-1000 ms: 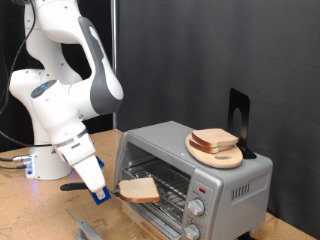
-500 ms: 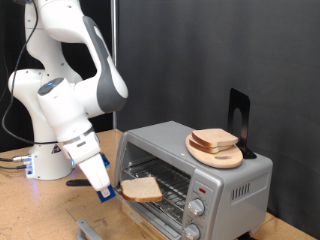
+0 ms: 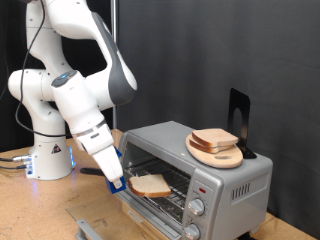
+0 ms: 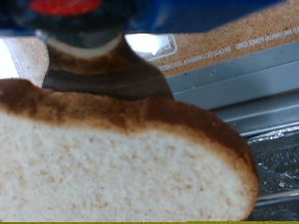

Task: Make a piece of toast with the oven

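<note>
The piece of toast (image 3: 150, 184), pale with a brown crust, is held flat at the oven's open front, partly inside the cavity over the wire rack. My gripper (image 3: 120, 184) is shut on the black handle of the spatula that carries it, at the exterior view's left. In the wrist view the slice (image 4: 121, 163) fills the lower frame, crust edge up, with the spatula's dark metal blade behind it. The oven (image 3: 225, 180) is silver-grey, its door (image 3: 150, 215) folded down, with round knobs (image 3: 197, 208) at its right front.
Two more bread slices lie on a round wooden plate (image 3: 216, 155) on top of the oven, beside a black stand (image 3: 238, 120). The arm's white base (image 3: 45, 155) stands at the exterior view's left on the wooden table (image 3: 40, 210).
My gripper has moved to the exterior view's right and carried the toast a little further into the oven's mouth. The arm has swung over with it.
</note>
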Action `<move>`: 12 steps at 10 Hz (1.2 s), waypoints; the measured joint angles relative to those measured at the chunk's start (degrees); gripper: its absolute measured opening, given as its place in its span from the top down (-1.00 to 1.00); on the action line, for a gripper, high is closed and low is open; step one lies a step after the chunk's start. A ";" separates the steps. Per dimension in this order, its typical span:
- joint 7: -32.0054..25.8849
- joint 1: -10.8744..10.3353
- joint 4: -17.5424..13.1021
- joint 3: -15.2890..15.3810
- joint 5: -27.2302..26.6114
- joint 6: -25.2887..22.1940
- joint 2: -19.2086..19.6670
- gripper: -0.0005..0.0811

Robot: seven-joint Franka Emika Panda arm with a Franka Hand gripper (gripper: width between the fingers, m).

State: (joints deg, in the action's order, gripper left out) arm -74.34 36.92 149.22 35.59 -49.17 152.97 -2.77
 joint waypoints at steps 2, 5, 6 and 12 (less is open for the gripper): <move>0.14 0.00 0.13 0.37 0.05 0.00 -0.11 0.10; 1.67 0.25 0.43 0.30 0.78 -0.31 -0.12 0.10; 2.67 0.78 0.55 0.07 2.03 -1.03 -0.13 0.10; 8.90 5.85 0.57 -3.76 13.30 -6.77 -0.17 0.10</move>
State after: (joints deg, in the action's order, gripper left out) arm -65.45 42.77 149.79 31.83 -35.87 146.20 -2.94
